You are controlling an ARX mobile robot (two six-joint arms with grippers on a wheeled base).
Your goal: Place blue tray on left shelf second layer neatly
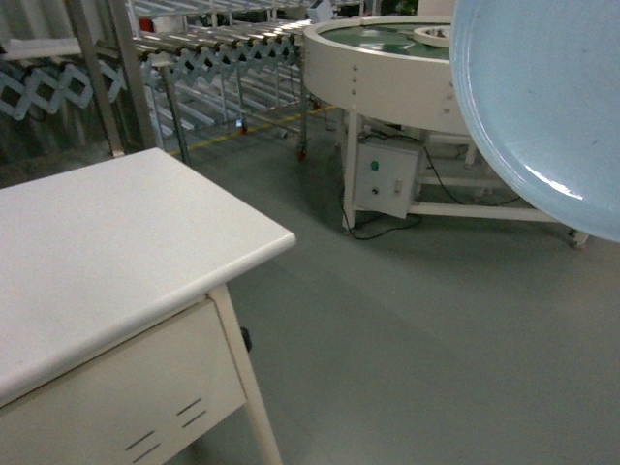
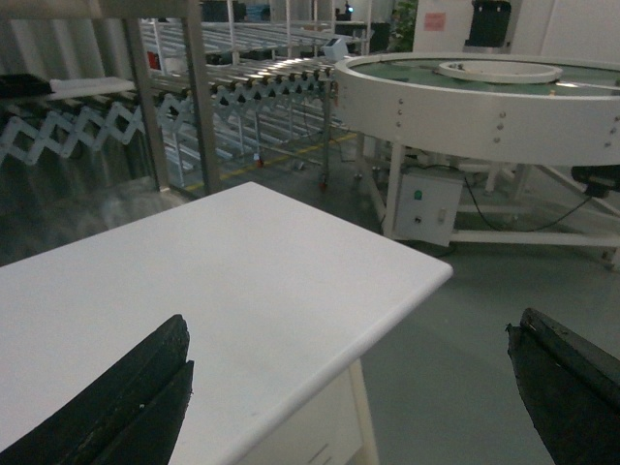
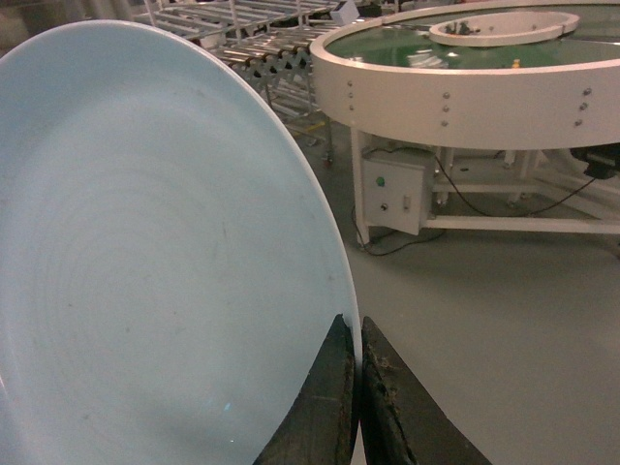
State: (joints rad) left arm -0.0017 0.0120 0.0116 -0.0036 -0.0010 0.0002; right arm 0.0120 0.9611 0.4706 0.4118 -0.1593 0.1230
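Right end effector (image 3: 359,387) pinched tight on the rim of the blue tray (image 3: 145,262), one dark finger each side of the edge, pads (image 3: 325,407) pressed against both faces. Tray held up in the air, tilted steeply on edge, concave side facing the right wrist camera. In the head view the tray (image 1: 542,107) fills the upper right corner, raised high, overlapping the round conveyor table (image 1: 387,73) behind it, well above the floor (image 1: 417,320). Right arm itself not seen in the head view, only the tray.

Left end effector (image 2: 349,387) spread wide, empty. Its two black fingers (image 2: 126,397) show at the bottom corners of the left wrist view, far apart, nothing between them. It hovers over the near corner of the white desk (image 2: 223,291), not touching it; one finger over the desk top, the other out past the desk edge over the floor. Pointed roughly level toward the round conveyor table.

Relative to the round conveyor table: white desk (image 1: 116,242) is nearer the robot and to its left, well apart. Grey control box (image 1: 386,179) with a green button sits under the table's rim, cable trailing on the floor. Roller conveyor racks (image 1: 223,53) stand just beside the table on its left, further back. Tray is apart from the desk, off to its right and higher.
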